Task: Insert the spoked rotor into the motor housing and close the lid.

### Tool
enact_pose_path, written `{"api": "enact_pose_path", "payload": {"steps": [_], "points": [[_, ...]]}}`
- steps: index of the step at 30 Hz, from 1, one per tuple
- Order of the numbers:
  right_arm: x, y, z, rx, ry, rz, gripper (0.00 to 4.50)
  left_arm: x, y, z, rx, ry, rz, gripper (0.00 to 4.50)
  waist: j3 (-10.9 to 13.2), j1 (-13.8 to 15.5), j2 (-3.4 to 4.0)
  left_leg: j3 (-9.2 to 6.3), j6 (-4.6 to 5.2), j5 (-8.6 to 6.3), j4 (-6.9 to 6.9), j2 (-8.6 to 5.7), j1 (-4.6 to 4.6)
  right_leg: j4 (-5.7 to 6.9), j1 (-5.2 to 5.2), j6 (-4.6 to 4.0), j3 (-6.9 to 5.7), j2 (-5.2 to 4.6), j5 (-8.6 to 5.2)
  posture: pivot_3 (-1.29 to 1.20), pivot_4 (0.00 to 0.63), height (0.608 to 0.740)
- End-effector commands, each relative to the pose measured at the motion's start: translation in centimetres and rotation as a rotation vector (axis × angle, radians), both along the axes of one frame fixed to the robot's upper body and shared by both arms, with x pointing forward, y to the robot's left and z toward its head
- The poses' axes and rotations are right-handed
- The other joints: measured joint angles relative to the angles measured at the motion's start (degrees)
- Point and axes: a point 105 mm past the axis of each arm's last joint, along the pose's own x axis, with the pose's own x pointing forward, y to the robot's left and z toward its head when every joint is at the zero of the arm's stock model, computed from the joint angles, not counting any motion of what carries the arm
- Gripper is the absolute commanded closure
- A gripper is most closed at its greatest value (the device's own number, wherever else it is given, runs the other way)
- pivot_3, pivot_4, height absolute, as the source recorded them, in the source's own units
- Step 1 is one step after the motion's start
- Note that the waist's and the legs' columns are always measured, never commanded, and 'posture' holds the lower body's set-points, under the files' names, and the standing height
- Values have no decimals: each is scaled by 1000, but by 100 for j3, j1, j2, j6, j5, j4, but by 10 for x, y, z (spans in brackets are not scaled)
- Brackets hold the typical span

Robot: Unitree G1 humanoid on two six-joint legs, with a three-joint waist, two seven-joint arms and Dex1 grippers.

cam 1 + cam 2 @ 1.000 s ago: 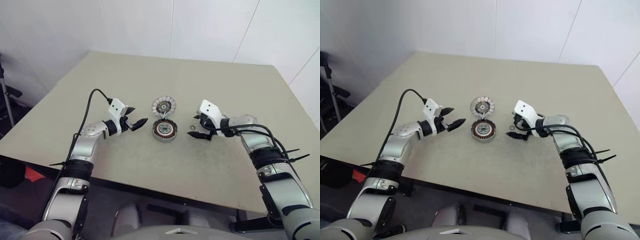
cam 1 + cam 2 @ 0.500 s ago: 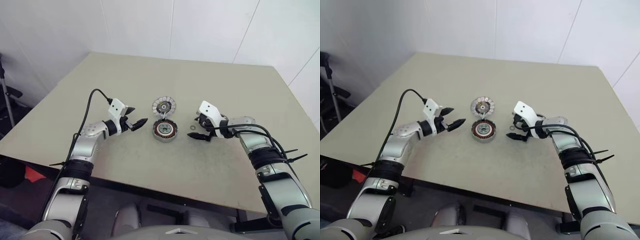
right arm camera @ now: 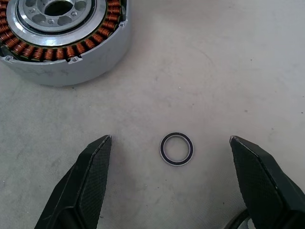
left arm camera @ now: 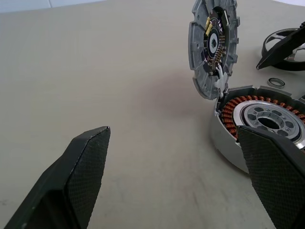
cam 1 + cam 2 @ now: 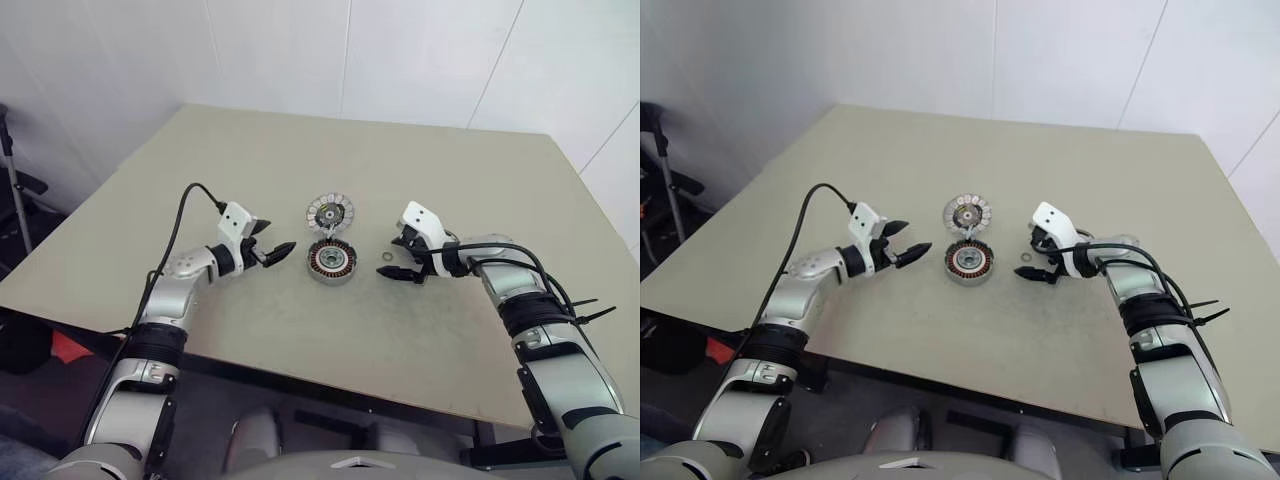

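Housing (image 5: pixel 330 262) between both open claws

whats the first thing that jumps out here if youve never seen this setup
The motor housing at mid-table, its copper windings bared, with the ribbed lid swung open just behind it. Either side, the left gripper and right gripper hang open, pointing inward, and a tiny metal ring lies between the right one's fingers.

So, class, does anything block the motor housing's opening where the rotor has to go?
Nothing visible does. The lid stands tilted up at the edge of the motor housing, leaving it uncovered; the small ring lies apart beside it.
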Motion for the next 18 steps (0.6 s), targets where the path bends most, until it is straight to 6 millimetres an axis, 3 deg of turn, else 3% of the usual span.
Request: {"api": "enact_pose_path", "payload": {"steps": [1, 3, 6, 10, 13, 18], "points": [[-11, -14, -20, -41, 93, -35, 15, 2, -1, 14, -1, -59, -5, 0, 0, 1, 0, 0, 0, 0, 0, 0, 0, 0, 0, 0, 0, 0, 0, 0, 0, 740], [-11, -13, -17, -38, 83, -24, 15, 1, -1, 14, 0, -59, -6, 0, 0, 3, 0, 0, 0, 0, 0, 0, 2, -1, 2, 0, 0, 0, 0, 0, 0, 740], [-12, -3, 7, -1, 23, 40, 15, 1, -1, 13, 4, -57, -6, 0, 0, 27, 0, 0, 0, 0, -3, -1, 0, -5, 1, 0, 0, 0, 0, 0, 0, 740], [-14, 11, 63, -2, -142, 147, 15, 0, 0, 12, 7, -56, -8, 0, 3, 28, 3, 1, 0, 1, -22, -5, -23, -19, -22, 1, 1, 0, 0, 0, 0, 740], [-20, 21, 91, -21, -210, 230, 15, 1, -1, 13, 7, -56, -12, 0, 3, -17, 4, 2, -3, 4, -32, -4, -37, -18, -46, 1, 2, 2, 1, 0, 0, 740], [-37, 47, 95, -188, -256, 473, 15, 4, -6, 16, 2, -62, -23, 0, 3, -18, 3, 2, -8, 6, -40, -3, -31, -18, -44, -2, 1, 4, -1, 0, 0, 740]]}}
